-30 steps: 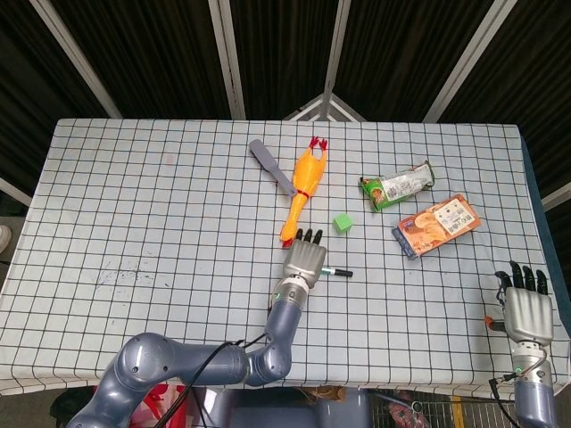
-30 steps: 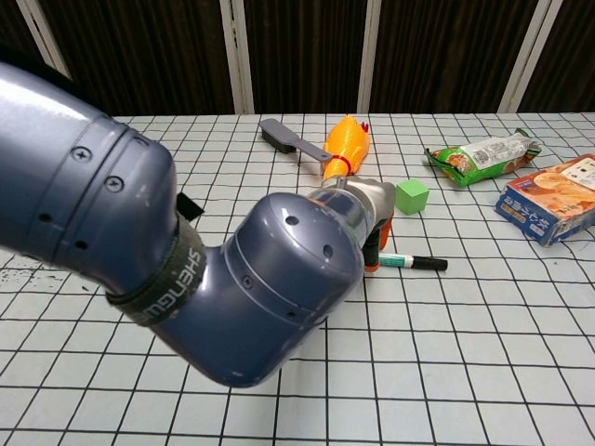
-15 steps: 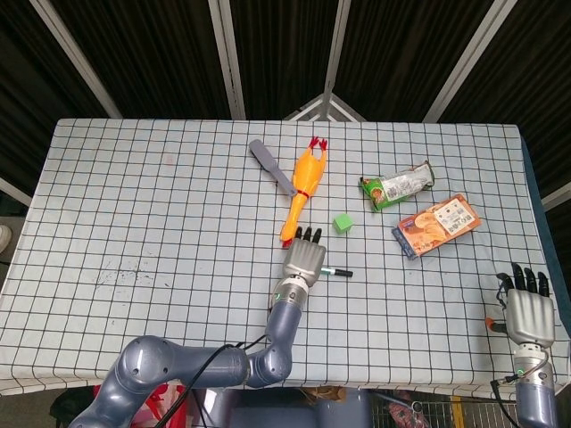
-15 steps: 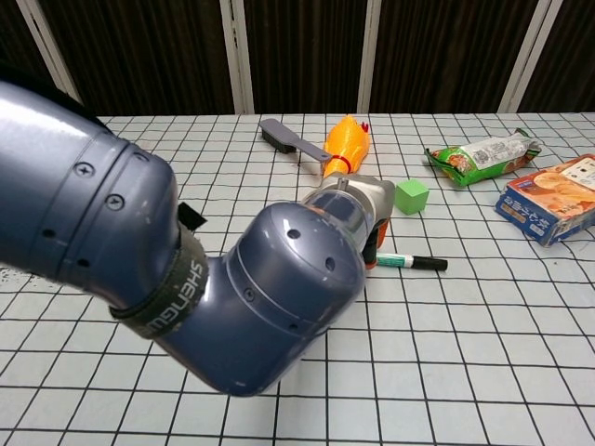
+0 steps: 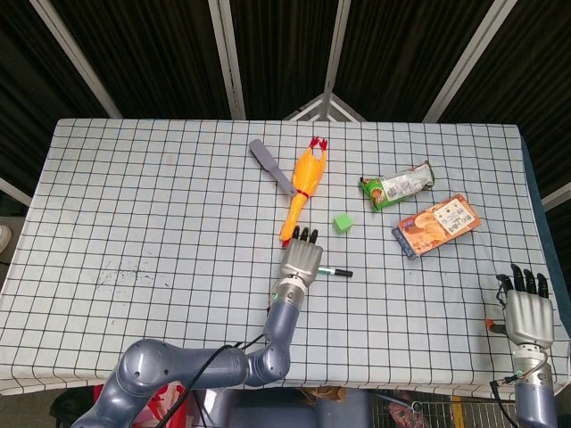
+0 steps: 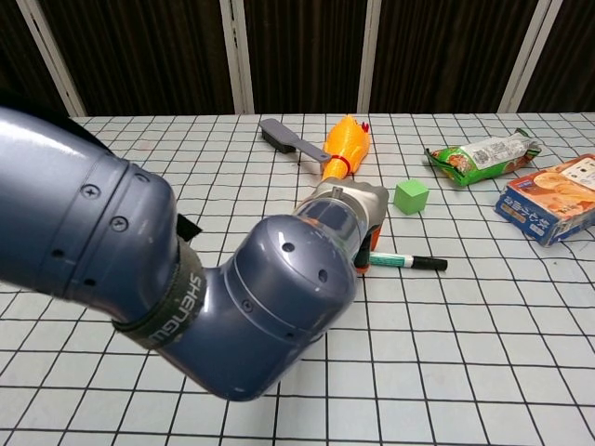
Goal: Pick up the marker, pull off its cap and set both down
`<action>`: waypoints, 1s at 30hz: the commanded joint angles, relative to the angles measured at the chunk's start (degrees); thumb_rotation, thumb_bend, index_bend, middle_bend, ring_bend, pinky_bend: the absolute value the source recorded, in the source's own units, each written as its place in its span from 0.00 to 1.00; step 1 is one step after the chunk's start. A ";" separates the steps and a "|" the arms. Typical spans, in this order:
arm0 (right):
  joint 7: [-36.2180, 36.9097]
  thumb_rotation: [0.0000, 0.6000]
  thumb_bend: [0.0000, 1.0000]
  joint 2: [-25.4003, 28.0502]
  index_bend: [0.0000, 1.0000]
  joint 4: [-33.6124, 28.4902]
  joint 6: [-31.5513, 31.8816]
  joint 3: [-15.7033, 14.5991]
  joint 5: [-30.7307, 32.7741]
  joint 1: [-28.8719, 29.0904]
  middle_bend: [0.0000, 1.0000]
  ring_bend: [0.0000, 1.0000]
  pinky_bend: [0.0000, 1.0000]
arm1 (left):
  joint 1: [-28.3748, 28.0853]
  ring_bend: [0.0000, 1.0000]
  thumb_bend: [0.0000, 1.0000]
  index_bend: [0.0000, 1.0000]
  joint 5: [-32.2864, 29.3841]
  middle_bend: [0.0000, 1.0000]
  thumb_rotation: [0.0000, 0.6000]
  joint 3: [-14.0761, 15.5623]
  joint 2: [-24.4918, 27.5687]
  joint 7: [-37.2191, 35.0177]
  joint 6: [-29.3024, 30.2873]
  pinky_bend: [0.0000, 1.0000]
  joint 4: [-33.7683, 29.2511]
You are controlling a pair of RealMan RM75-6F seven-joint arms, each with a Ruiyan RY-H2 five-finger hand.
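The marker (image 5: pixel 338 272) lies flat on the checked table (image 5: pixel 134 196), green-banded body to the left and black cap pointing right; the chest view shows the marker (image 6: pixel 410 262) too. My left hand (image 5: pixel 302 259) rests palm-down over its left end, fingers stretched away towards the rubber chicken, and I see no grasp. From the chest, the left hand (image 6: pixel 359 204) is mostly hidden behind my own forearm. My right hand (image 5: pixel 527 307) hovers over the table's near right corner, fingers straight and apart, holding nothing.
A yellow rubber chicken (image 5: pixel 303 190) and a grey brush (image 5: pixel 272 167) lie just beyond the left hand. A green cube (image 5: pixel 342 223) sits right of the chicken's head. A snack bag (image 5: pixel 398 185) and an orange box (image 5: pixel 436 224) lie at the right.
The right hand has sunk slightly lower at the table's corner. The left hand has shifted a little over the marker's left end; the marker has not moved.
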 commanded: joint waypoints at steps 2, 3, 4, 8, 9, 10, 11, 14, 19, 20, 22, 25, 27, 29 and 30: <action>0.04 1.00 0.08 -0.47 0.27 0.63 -0.40 0.05 0.06 0.10 0.10 0.06 0.00 | 0.14 0.00 0.48 0.47 1.05 0.04 1.00 -0.34 -0.41 -0.44 -0.42 0.00 0.51; 0.10 1.00 0.08 -0.59 0.27 0.85 -0.50 0.10 0.08 0.13 0.10 0.06 0.00 | 0.13 0.00 0.48 0.47 1.23 0.04 1.00 -0.37 -0.54 -0.36 -0.46 0.00 0.70; 0.17 1.00 0.08 -0.63 0.27 0.93 -0.52 0.14 0.05 0.12 0.10 0.07 0.00 | 0.13 0.00 0.48 0.48 1.24 0.04 1.00 -0.44 -0.68 -0.19 -0.53 0.00 0.87; 0.33 1.00 0.08 -0.84 0.27 1.40 -0.74 0.19 0.06 0.08 0.10 0.06 0.00 | 0.10 0.00 0.48 0.48 1.52 0.05 1.00 -0.72 -1.23 0.13 -0.84 0.00 1.47; 0.48 1.00 0.08 -0.91 0.27 1.55 -0.84 0.13 0.06 0.02 0.10 0.06 0.00 | 0.16 0.00 0.48 0.49 1.70 0.05 1.00 -0.80 -1.36 0.06 -0.92 0.00 1.58; 0.59 1.00 0.08 -0.96 0.27 1.73 -0.91 0.10 0.03 -0.03 0.10 0.06 0.00 | 0.18 0.00 0.48 0.49 1.82 0.05 1.00 -0.81 -1.48 0.17 -0.81 0.00 1.73; 0.62 1.00 0.08 -0.97 0.27 1.87 -0.96 0.09 0.02 -0.05 0.10 0.06 0.00 | 0.17 0.00 0.48 0.49 1.89 0.05 1.00 -0.80 -1.55 0.35 -0.71 0.00 1.84; 1.06 1.00 0.08 -1.18 0.27 2.43 -1.14 0.16 0.03 -0.12 0.10 0.06 0.00 | 0.26 0.00 0.48 0.49 2.07 0.05 1.00 -1.07 -1.74 0.62 -0.49 0.00 1.93; 1.62 1.00 0.08 -1.81 0.27 3.53 -1.73 0.13 -0.30 0.07 0.10 0.07 0.00 | 0.66 0.00 0.49 0.50 2.77 0.06 1.00 -1.37 -1.74 0.85 0.46 0.00 1.24; 1.71 1.00 0.08 -1.91 0.27 3.74 -1.77 0.14 -0.39 0.09 0.10 0.06 0.00 | 0.76 0.00 0.50 0.50 2.80 0.06 1.00 -1.38 -1.73 1.05 0.61 0.00 1.15; 2.01 1.00 0.08 -2.10 0.27 4.01 -1.87 0.17 -0.54 0.11 0.10 0.06 0.00 | 0.98 0.00 0.50 0.50 2.79 0.07 1.00 -1.41 -1.76 1.37 0.67 0.00 1.11; 1.98 1.00 0.08 -2.25 0.27 4.29 -2.03 0.11 -0.71 0.14 0.10 0.06 0.00 | 1.19 0.00 0.50 0.51 2.76 0.07 1.00 -1.54 -1.87 1.66 0.52 0.00 1.25; 1.94 1.00 0.08 -2.38 0.27 4.50 -2.02 0.14 -0.77 0.13 0.10 0.06 0.00 | 1.31 0.00 0.50 0.51 2.91 0.07 1.00 -1.53 -2.01 1.81 0.33 0.00 1.55; 2.11 1.00 0.08 -2.47 0.27 4.59 -2.08 0.26 -0.74 0.13 0.10 0.06 0.00 | 1.38 0.00 0.50 0.51 2.81 0.07 1.00 -1.69 -2.17 2.01 0.07 0.00 1.83; 2.10 1.00 0.08 -2.50 0.27 4.66 -2.10 0.29 -0.74 0.13 0.10 0.06 0.00 | 1.38 0.00 0.50 0.51 2.99 0.07 1.00 -1.68 -2.25 2.03 -0.03 0.00 2.01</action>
